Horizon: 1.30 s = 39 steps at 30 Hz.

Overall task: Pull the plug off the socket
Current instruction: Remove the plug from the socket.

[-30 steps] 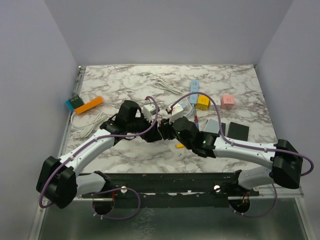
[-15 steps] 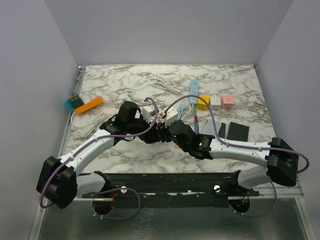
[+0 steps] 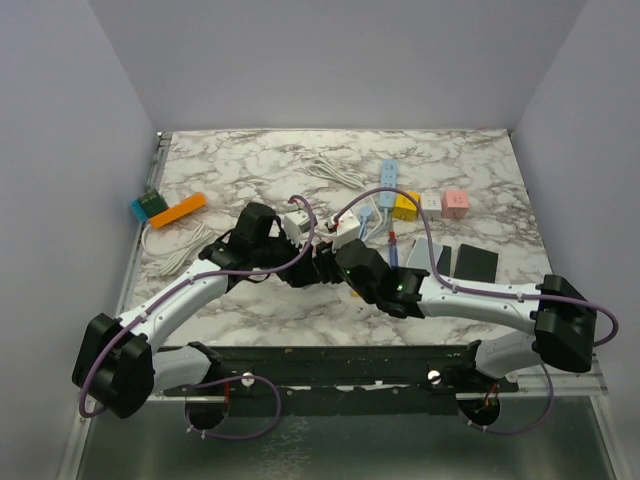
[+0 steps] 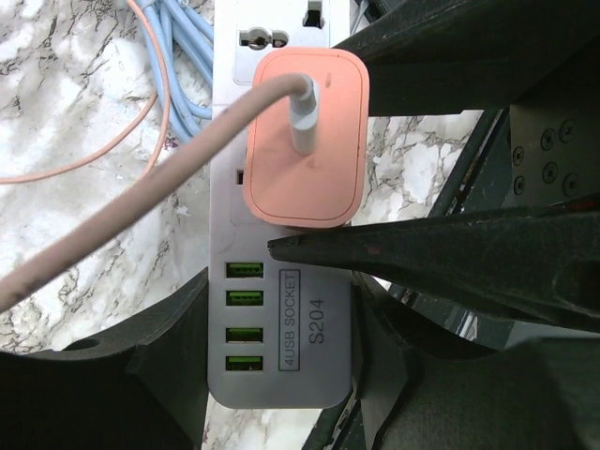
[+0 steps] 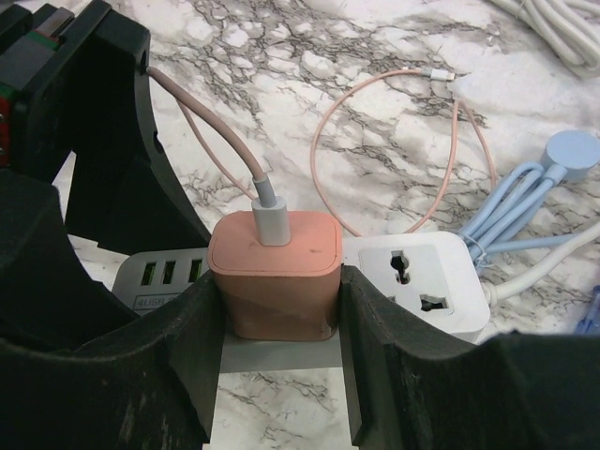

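A salmon-pink plug [image 5: 274, 281] with a pink cable stands seated in a white socket strip [image 5: 422, 281] that has green USB ports. My right gripper [image 5: 279, 302] is shut on the plug, one finger against each side. In the left wrist view my left gripper [image 4: 279, 349] is shut on the strip's USB end [image 4: 281, 375], just below the plug [image 4: 305, 141]. The right gripper's fingers [image 4: 450, 253] cross that view on both sides of the plug. In the top view both grippers meet at the strip [image 3: 345, 228] near the table's middle.
A blue cable bundle [image 5: 525, 202] lies right of the strip. A blue power strip [image 3: 388, 172], yellow cube [image 3: 406, 205] and pink cube [image 3: 455, 203] sit behind. Black pads [image 3: 475, 262] lie right. An orange bar [image 3: 180, 210] and white cable [image 3: 175, 245] lie left.
My right arm has barely moved, and its fingers are still closed around the plug. The left gripper stays shut on the strip. The plug still sits in the socket.
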{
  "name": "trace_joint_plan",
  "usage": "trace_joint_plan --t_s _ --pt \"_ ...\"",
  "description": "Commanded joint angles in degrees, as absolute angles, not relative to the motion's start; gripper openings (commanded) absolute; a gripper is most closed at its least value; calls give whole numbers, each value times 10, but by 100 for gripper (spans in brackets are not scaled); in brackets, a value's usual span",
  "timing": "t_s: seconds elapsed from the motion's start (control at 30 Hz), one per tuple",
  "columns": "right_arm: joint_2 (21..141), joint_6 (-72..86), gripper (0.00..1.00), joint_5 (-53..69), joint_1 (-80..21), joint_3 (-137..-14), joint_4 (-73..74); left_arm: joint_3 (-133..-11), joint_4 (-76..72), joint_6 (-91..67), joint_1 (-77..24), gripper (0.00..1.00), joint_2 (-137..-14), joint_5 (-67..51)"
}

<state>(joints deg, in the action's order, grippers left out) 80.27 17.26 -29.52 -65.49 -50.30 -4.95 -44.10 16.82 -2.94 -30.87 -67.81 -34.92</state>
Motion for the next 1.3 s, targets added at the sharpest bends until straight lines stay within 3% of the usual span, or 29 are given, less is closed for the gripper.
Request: trace_joint_plan --t_s 0.0,0.67,1.07,1.27 --pt "812 234 1 -277 -641 -517 -1 -448 103 -36 -305 0 -664 -353" --pt "842 315 1 -221 -554 -549 75 -446 104 -37 -305 0 -676 -349" --pt "800 281 1 -236 -574 -489 7 -452 116 -51 -305 0 -711 -298" --pt "796 254 1 -298 -626 -467 -37 -457 117 -56 -304 0 -730 -305"
